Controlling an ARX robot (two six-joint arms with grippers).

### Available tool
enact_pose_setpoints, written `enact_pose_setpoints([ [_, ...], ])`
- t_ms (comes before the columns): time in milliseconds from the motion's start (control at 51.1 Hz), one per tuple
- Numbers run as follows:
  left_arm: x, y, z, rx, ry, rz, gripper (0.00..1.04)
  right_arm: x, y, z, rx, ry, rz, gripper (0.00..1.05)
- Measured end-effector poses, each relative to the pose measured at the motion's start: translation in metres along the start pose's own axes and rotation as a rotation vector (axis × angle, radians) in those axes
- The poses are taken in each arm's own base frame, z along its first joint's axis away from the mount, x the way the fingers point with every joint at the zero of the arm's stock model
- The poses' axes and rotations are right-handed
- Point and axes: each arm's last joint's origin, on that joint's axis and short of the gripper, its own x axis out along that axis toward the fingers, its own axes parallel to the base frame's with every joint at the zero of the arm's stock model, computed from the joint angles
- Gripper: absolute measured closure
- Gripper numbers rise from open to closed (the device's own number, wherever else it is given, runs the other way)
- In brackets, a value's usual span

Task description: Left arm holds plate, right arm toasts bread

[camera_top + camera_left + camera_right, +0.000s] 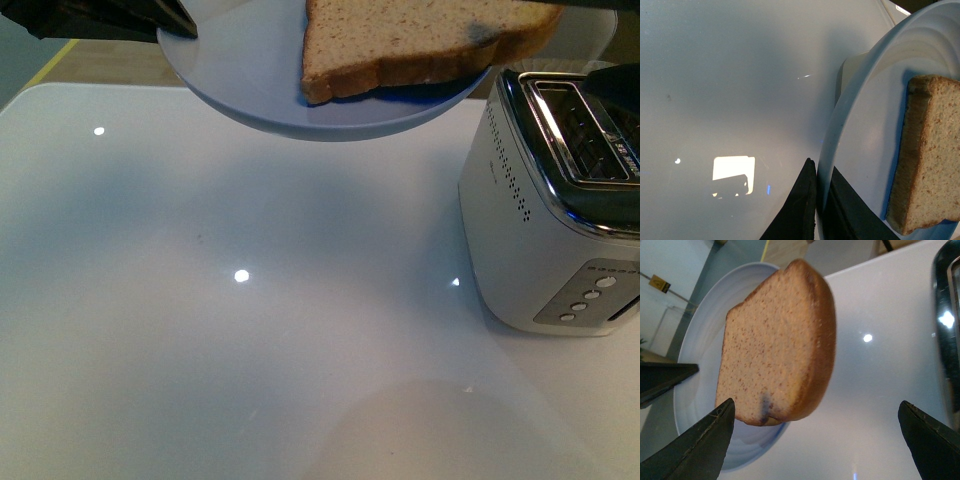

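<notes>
Bread [777,345] is lying flat on the plate [260,70]: light brown crumb, darker crust, and a small dark bluish mark near one edge. One end is overhanging the rim on the toaster side. The pale blue-grey plate is hanging clear above the white bench [200,300]. Left gripper [821,200] is pinching the plate rim between its black fingers [800,210]. Right gripper [816,410] is standing wide open and empty. The bread is sitting just ahead, between its tips, untouched. White toaster [530,200], chrome-topped, is standing on the bench beside the right gripper.

Glossy wht table [200,340], light glints [241,275], wood floor [118,64] behind
</notes>
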Motion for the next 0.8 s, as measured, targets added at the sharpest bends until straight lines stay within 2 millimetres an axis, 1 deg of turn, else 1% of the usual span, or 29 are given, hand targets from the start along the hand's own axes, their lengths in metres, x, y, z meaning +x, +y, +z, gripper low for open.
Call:
enact_pose_setpoints([
  [118,0.0,-0.001,-0.001,0.001,0.006,0.001,1.02,0.012,0.004,-0.004,0.027,0.015,0.02,0.09],
  [235,0.001,-0.003,-0.002,0.006,0.011,-0.002,1.02,0.019,0.006,-0.003,0.042,0.011,0.032,0.09],
  [313,0.002,-0.004,-0.002,0.008,0.012,-0.003,1.02,0.022,0.007,-0.001,0.051,0.007,0.039,0.13],
  [431,0.002,-0.005,-0.003,0.009,0.014,-0.005,1.02,0.026,0.008,0.002,0.058,0.0,0.043,0.34],
  [490,0.002,-0.005,-0.003,0.01,0.014,-0.006,1.02,0.027,0.009,0.003,0.06,-0.004,0.046,0.47],
  [548,0.003,-0.006,-0.003,0.011,0.014,-0.006,1.02,0.027,0.009,0.004,0.061,-0.008,0.048,0.53],
  [588,0.003,-0.006,-0.003,0.01,0.015,-0.007,1.02,0.026,0.01,0.005,0.062,-0.013,0.05,0.6],
  [627,0.003,-0.006,-0.003,0.01,0.015,-0.007,1.02,0.025,0.01,0.007,0.064,-0.022,0.049,0.69],
  [646,0.003,-0.007,-0.003,0.009,0.015,-0.008,1.02,0.024,0.01,0.008,0.065,-0.028,0.051,0.75],
  [764,0.003,-0.007,-0.003,0.006,0.016,-0.012,1.02,0.015,0.011,0.018,0.078,-0.072,0.064,0.94],
  [803,0.003,-0.007,-0.003,0.006,0.014,-0.008,1.02,0.011,0.012,0.022,0.082,-0.087,0.074,0.98],
])
